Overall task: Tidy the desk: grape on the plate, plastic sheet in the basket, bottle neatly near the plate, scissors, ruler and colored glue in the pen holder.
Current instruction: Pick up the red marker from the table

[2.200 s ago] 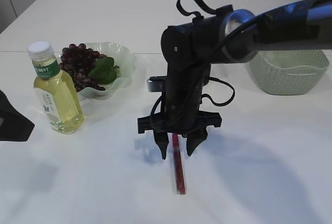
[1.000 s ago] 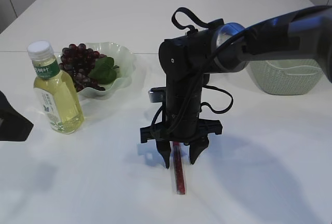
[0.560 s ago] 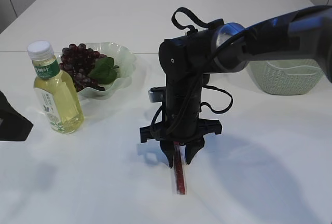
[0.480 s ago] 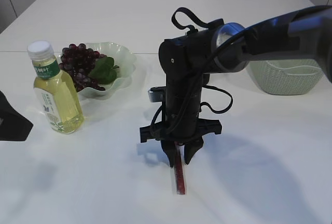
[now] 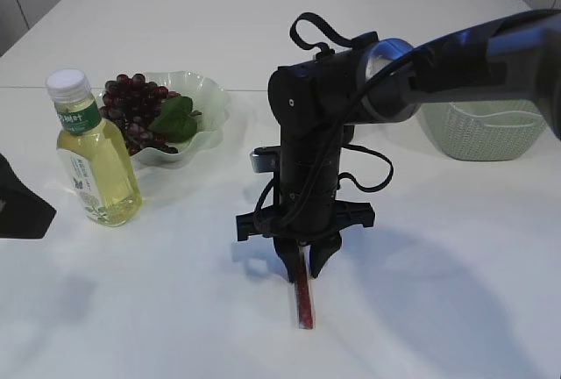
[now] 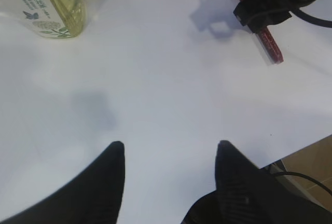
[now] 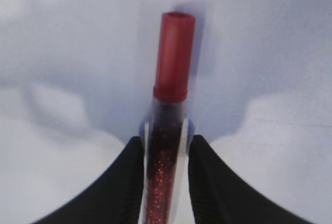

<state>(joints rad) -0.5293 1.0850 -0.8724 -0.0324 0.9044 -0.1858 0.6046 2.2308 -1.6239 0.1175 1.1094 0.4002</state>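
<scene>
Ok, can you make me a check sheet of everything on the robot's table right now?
Surface: white table, bare where it shows.
Job's things: red glitter glue tube lying flat near the front middle; grapes with a leaf on the wavy plate; yellow bottle upright next to the plate; green basket at the right edge. Scissors, ruler, plastic sheet, pen holder: nothing seen.
Clutter: nothing seen.
Grippers: right gripper points straight down, its fingers pressed against both sides of the tube, which lies on the table. Left gripper open, holding nothing.
Cables: black loops on the right arm.
Surroundings: pale wall behind the table.
</scene>
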